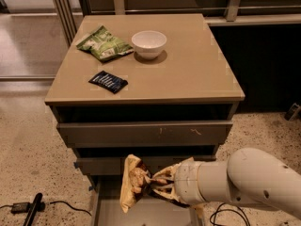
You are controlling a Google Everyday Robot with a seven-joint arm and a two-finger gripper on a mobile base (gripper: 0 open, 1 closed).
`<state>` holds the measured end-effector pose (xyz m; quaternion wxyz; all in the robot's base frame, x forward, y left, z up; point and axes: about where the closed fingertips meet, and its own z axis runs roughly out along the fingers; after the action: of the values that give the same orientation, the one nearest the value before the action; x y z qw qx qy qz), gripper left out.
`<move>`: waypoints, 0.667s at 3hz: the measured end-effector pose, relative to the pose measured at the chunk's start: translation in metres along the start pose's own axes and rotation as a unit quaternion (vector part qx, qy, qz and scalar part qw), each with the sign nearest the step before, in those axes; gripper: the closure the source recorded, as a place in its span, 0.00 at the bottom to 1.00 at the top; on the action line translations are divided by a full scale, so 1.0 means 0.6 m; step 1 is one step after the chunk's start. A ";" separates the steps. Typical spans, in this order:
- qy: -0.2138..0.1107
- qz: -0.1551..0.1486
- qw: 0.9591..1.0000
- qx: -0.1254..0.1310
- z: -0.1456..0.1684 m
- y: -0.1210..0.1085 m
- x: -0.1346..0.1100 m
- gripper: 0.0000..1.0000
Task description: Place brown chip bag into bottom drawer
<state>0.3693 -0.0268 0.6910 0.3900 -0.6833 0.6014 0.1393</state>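
Observation:
The brown chip bag (pixel 132 182) hangs crumpled, its yellow end to the left, at the bottom of the camera view. My gripper (pixel 151 184) is shut on the bag's right side and holds it just above the open bottom drawer (pixel 141 215), a shallow grey tray pulled out below the cabinet's two upper drawer fronts. My white arm (pixel 244 182) reaches in from the lower right. The drawer's front part is cut off by the picture's edge.
On the beige cabinet top (pixel 188 69) lie a green-and-white bag (pixel 104 44), a white bowl (pixel 148 43) and a small black-blue packet (pixel 108 81). The upper drawers (pixel 146 133) are pushed in. A black cable and plug (pixel 28 207) lie on the speckled floor at left.

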 end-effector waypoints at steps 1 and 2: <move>0.024 0.008 1.000 -0.001 0.056 -0.026 0.042 1.00; 0.024 0.008 1.000 -0.001 0.056 -0.026 0.042 1.00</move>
<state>0.3991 -0.0214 0.6580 0.3736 -0.6821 0.6159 0.1261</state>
